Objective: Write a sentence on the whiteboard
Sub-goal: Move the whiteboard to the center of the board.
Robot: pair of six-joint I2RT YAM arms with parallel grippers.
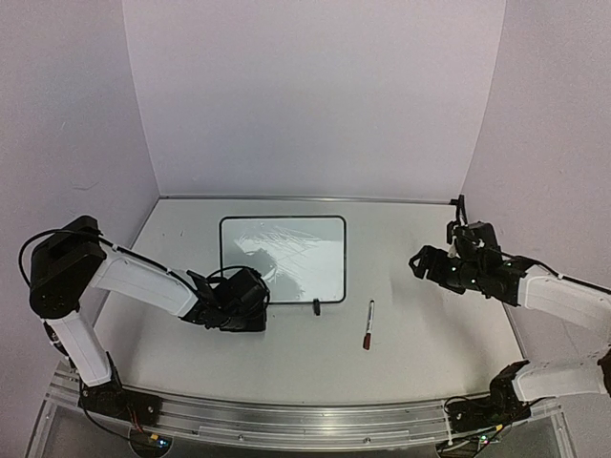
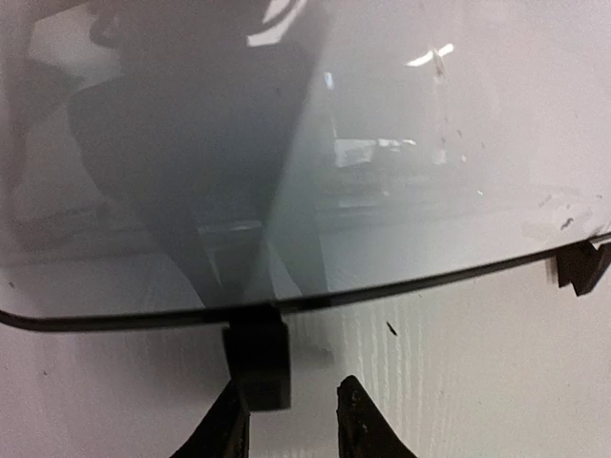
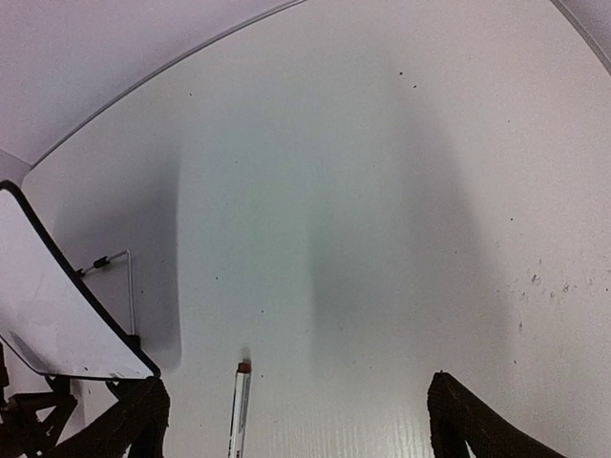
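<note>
One whiteboard [image 1: 282, 260] stands tilted on the worktop [image 1: 430, 324], a little left of the middle. Its long axis runs left to right, and one long edge faces the arms. Reflections wash over its face, so I cannot tell whether anything is written there. Two black feet show along its near edge: one foot [image 2: 258, 361] is at the left gripper, the other foot [image 2: 583, 266] is off to the right.

The left gripper [image 2: 291, 410] sits low at the board's near-left edge, its jaws only narrowly apart. The first foot lies against one fingertip and clear of the other, so nothing is clamped.

The right gripper [image 3: 296, 386] hangs over the bare right side of the worktop, jaws wide and empty.

One marker [image 1: 368, 324] lies just right of the board's near-right corner, its long axis running near to far with one end red.
</note>
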